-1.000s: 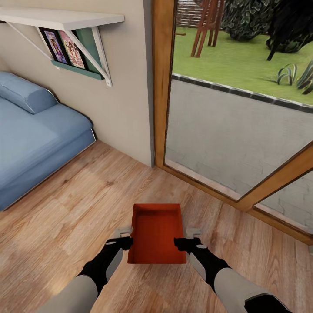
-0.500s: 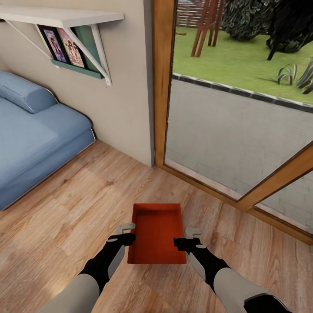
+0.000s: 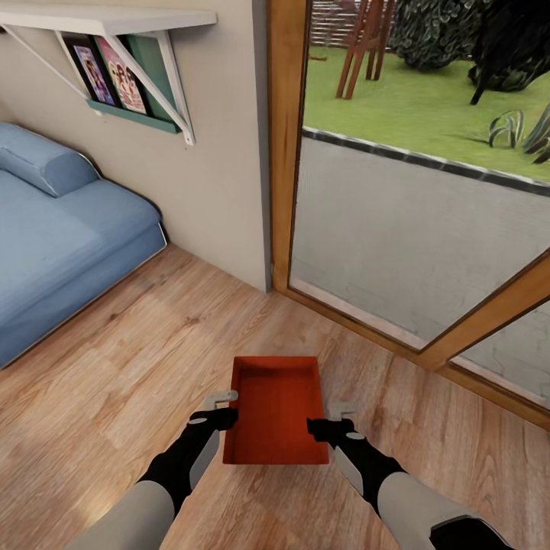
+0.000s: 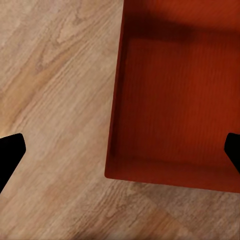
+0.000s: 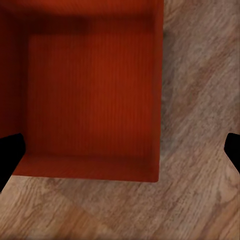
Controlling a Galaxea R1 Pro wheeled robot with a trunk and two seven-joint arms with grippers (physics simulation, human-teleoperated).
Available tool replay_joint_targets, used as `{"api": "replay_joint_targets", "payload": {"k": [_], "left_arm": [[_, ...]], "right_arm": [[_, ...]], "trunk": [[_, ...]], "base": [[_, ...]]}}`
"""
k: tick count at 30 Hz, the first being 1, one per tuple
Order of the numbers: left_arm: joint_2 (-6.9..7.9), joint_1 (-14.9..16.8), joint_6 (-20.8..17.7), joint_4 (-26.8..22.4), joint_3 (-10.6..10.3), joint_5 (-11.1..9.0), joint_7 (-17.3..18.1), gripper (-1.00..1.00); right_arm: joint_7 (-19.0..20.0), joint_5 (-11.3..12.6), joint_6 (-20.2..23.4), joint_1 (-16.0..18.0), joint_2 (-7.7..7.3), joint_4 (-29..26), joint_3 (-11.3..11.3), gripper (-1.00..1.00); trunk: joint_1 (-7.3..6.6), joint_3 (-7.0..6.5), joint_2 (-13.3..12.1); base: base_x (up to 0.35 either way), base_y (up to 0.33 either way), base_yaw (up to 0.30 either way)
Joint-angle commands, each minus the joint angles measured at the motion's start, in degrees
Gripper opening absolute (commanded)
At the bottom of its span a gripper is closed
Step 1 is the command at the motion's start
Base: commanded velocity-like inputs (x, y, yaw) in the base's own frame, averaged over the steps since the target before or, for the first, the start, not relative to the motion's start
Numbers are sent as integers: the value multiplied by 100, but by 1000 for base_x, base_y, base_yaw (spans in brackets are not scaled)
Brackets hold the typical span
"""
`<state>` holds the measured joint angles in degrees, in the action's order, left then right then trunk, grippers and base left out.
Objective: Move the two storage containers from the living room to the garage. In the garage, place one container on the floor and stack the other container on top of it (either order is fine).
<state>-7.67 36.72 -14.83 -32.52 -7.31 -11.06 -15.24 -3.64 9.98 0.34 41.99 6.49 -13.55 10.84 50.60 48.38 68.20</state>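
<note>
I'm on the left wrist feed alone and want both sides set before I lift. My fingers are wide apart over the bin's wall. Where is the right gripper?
Observer: The right gripper is open too, one finger inside the storage container and one outside its right side.
Operator: What's beyond the bin?
Observer: A glass door in a wooden frame, with a lawn outside.
Operator: And off to my left?
Observer: A blue sofa, with a white shelf above it.
</note>
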Motion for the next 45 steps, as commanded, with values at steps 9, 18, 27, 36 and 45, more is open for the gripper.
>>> {"api": "replay_joint_targets", "payload": {"k": [9, 18, 27, 36, 45], "left_arm": [[-1, 1, -42, -1, -34, -63, -46, 100], [-7, 1, -40, -7, -35, -54, -40, 100], [-7, 1, -33, -9, -36, -54, -40, 100], [9, 1, -29, -9, -48, -54, -40, 100], [-4, 1, -30, -2, -44, -54, -40, 100]], "right_arm": [[-29, 63, -223, 3, 18, 171, 55, 100], [-35, 33, -313, 6, -17, 220, 54, 100], [-77, 38, -527, 6, -31, 221, 54, 100], [-111, 31, -571, 4, -19, 221, 85, 100], [-115, 24, -563, 7, -30, 221, 82, 100]], "trunk": [[198, 166, 365], [396, 327, 726], [594, 489, 1087], [791, 650, 1448], [989, 812, 1809]], "base": [[0, 0, 0], [0, 0, 0], [0, 0, 0], [0, 0, 0], [0, 0, 0]]}}
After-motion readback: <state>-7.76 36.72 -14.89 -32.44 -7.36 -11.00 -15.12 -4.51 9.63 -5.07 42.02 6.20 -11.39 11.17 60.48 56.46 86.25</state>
